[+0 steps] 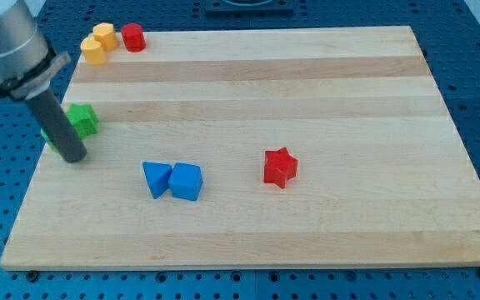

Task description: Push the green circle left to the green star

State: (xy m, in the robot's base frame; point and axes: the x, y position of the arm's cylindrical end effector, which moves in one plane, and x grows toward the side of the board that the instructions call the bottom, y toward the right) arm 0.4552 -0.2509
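Evidently my tip [74, 157] rests at the worktop's [307, 75] left edge because it presses a green block [47, 133] mostly hidden behind it toward the green star [82, 119]; no claw exists.

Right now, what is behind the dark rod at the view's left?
A green block shows beside the rod, and a green sliver at the rod's left. My tip rests below them. The rod covers their shapes.

The green star [82, 119] lies flat near the board's left edge; the green circle [48, 133] beside it (mostly hidden) barely shows
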